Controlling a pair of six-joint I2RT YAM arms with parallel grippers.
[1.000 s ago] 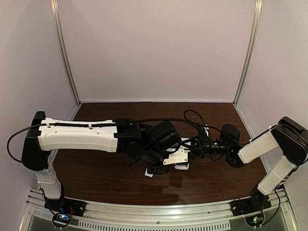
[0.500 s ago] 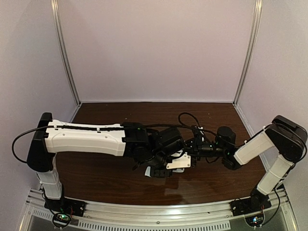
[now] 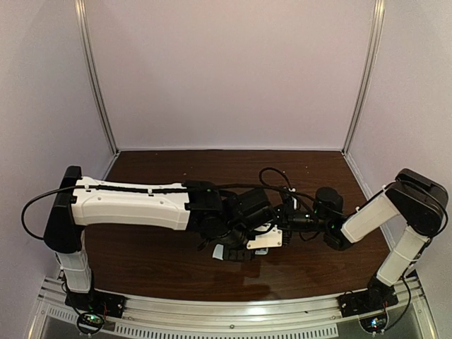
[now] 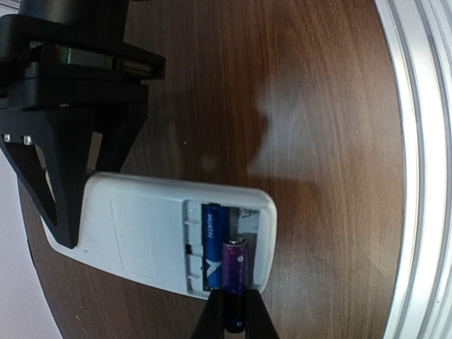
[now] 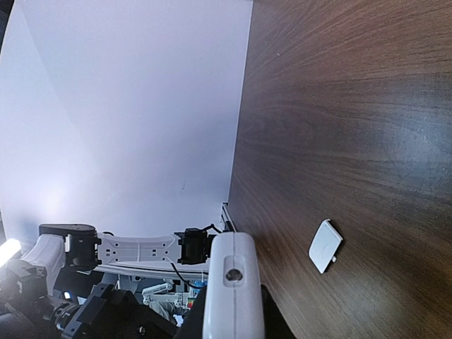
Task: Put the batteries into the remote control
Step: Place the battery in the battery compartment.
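Note:
The remote control (image 4: 134,226) is held off the table, plain white back toward the left wrist camera, with its battery compartment open. One blue battery (image 4: 212,244) lies seated in the far slot. My left gripper (image 4: 235,304) is shut on the second battery (image 4: 236,272), whose top end sits in the empty slot beside the first. My right gripper (image 5: 232,314) is shut on the remote's other end (image 5: 232,282); its black fingers (image 4: 63,162) show in the left wrist view. In the top view, the remote (image 3: 268,240) sits between both grippers mid-table.
The small white square cover piece (image 5: 325,245) lies flat on the brown table (image 5: 367,106), to the left of the held remote. The table's metal front rail (image 4: 424,169) runs close by. Cables (image 3: 279,176) loop above the right wrist.
Both grippers have drawn closer together and shifted slightly toward the near edge. The remote has tilted and dropped a little with them. Both grips are unchanged.

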